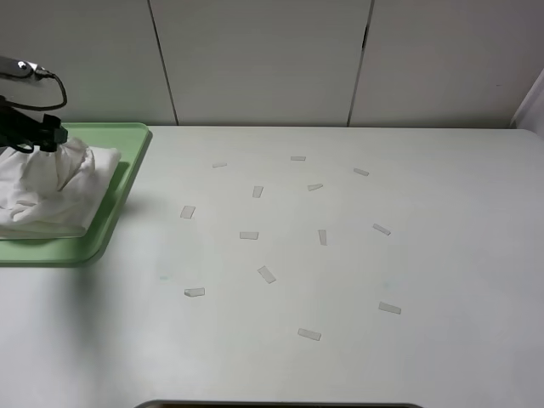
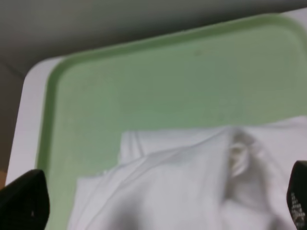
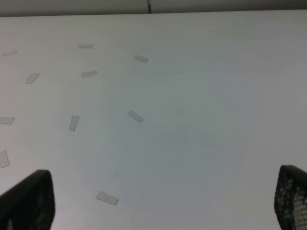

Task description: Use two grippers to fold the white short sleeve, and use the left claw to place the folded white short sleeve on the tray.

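- Left hand point(image 2: 158, 201) — jaws spread wide, holding nothing — hangs just over the shirt point(image 2: 192, 182).
- The shirt point(image 1: 51, 191) lies bunched and folded on the green tray point(image 1: 127, 140), at the table's point(image 1: 442, 255) far left.
- Right hand point(image 3: 163, 201) — also spread, empty — is above bare table dotted with tape strips point(image 3: 135, 116).

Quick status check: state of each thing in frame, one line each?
white short sleeve: bunched and folded, lying on the tray.
tray: flat on the table's left edge, holding the shirt.
left claw: open, above the shirt, gripping nothing.
right claw: open, empty, over bare table.
tape strips: scattered flat on the table.
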`<state>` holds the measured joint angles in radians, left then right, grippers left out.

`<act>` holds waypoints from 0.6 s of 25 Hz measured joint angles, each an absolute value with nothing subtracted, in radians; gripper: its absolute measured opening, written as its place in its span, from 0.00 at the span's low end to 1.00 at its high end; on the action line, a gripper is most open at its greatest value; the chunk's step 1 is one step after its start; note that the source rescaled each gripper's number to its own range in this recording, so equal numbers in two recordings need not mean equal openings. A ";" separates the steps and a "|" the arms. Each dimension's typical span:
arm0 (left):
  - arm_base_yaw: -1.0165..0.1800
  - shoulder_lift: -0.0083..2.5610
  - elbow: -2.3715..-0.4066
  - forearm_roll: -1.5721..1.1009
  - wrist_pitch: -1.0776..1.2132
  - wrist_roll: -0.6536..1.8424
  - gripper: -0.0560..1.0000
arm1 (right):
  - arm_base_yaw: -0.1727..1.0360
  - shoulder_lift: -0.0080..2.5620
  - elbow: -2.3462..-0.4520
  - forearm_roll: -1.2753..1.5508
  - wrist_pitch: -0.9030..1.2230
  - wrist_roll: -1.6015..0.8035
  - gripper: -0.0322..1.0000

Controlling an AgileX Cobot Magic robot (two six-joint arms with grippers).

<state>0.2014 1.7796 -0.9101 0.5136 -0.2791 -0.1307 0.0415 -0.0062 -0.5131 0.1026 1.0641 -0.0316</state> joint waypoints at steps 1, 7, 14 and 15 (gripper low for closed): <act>0.214 1.796 -0.910 0.509 -0.292 -0.131 1.00 | 0.041 -0.006 -0.513 0.103 1.064 -0.032 1.00; 0.315 1.845 -0.901 0.432 -0.424 -0.131 0.96 | 0.041 -0.007 -0.513 0.103 1.064 -0.032 1.00; 0.364 1.859 -0.849 0.423 -0.780 -0.134 0.93 | 0.041 -0.007 -0.513 0.103 1.064 -0.032 1.00; 0.364 1.866 -0.844 0.423 -0.810 -0.134 0.92 | 0.041 -0.007 -0.513 0.103 1.064 -0.032 1.00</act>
<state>0.3636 1.8656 -0.8442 0.4229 -0.8103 -0.1335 0.0415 -0.0071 -0.5131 0.1026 1.0641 -0.0316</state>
